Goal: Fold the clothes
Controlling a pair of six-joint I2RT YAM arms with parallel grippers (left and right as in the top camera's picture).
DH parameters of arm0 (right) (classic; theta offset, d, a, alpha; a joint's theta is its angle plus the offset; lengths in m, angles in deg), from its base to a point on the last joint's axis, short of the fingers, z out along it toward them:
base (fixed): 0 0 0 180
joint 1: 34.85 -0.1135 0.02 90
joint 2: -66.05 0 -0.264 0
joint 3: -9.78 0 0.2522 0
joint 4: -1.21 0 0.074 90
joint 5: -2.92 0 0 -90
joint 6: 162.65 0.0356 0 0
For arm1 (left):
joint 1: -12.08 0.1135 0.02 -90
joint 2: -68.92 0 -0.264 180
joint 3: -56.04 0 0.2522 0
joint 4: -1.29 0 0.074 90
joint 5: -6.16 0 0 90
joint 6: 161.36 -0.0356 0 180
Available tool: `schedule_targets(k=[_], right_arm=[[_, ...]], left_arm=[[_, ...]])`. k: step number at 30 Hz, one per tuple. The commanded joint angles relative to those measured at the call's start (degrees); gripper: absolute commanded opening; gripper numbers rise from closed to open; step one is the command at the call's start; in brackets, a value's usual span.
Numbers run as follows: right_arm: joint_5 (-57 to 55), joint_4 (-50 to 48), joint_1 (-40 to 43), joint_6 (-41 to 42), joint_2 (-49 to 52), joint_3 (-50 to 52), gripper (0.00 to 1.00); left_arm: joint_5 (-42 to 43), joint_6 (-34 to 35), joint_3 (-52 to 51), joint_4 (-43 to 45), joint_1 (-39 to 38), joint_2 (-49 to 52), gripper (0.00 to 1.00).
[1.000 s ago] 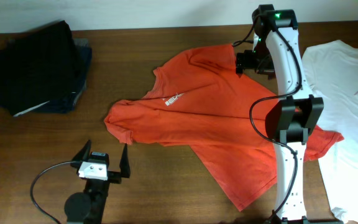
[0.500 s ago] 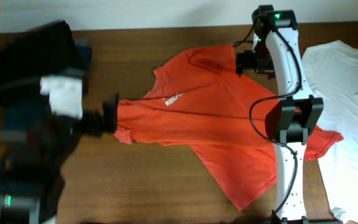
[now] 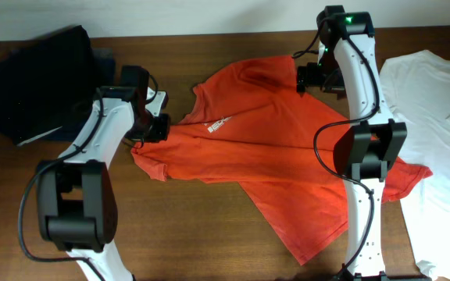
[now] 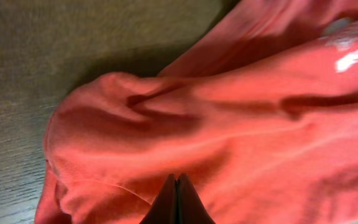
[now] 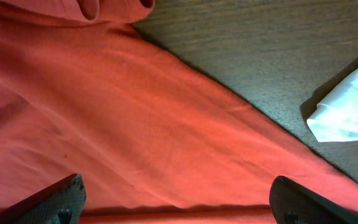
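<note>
The clothes (image 3: 264, 148), a red-orange T-shirt with a small white chest logo (image 3: 218, 123), lie spread and rumpled across the middle of the table. My left gripper (image 3: 156, 126) is at the shirt's left sleeve. In the left wrist view its fingertips (image 4: 176, 182) are pressed together into the bunched sleeve cloth (image 4: 166, 118), shut on it. At the shirt's far right shoulder, my right gripper (image 3: 316, 78) hovers low over the red cloth (image 5: 135, 106). It stands wide open (image 5: 179, 199) with nothing between its fingers.
A dark folded pile (image 3: 45, 82) sits at the back left, close to my left arm. A plain white garment (image 3: 436, 117) lies at the right, and its edge (image 5: 347, 109) shows beside the shirt. Bare brown tabletop (image 3: 194, 226) runs along the front.
My left arm has swung from the table's front edge up to the shirt's left sleeve, and its gripper has gone from open to shut. The right arm has not moved.
</note>
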Motion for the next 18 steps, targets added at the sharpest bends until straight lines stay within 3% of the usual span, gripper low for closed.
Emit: schedule_targets(k=[1,4,8,9,12,14,18], right_arm=[[-0.8,0.1,0.2,0.2,-0.6,0.2,0.98],[-0.8,0.1,0.2,0.2,-0.6,0.2,0.98],[-0.8,0.1,0.2,0.2,-0.6,0.2,0.98],[-0.8,0.1,0.2,0.2,-0.6,0.2,0.98],[-0.8,0.1,0.2,0.2,-0.6,0.2,0.98],[-0.8,0.1,0.2,0.2,-0.6,0.2,0.98],[-0.8,0.1,0.2,0.2,-0.6,0.2,0.98]], left_arm=[[-2.7,0.5,0.0,0.9,-0.1,5.0,0.01],[-4.5,1.9,0.0,6.2,-0.1,8.0,0.01],[-17.1,6.0,0.0,13.1,-0.1,15.5,0.01],[-21.5,7.5,0.0,17.5,-0.1,16.4,0.01],[-21.8,7.4,0.1,30.1,-0.1,16.4,0.01],[-22.5,7.5,6.7,23.4,-0.9,13.5,0.0],[-26.1,13.1,16.5,7.6,-4.8,-3.2,0.01]])
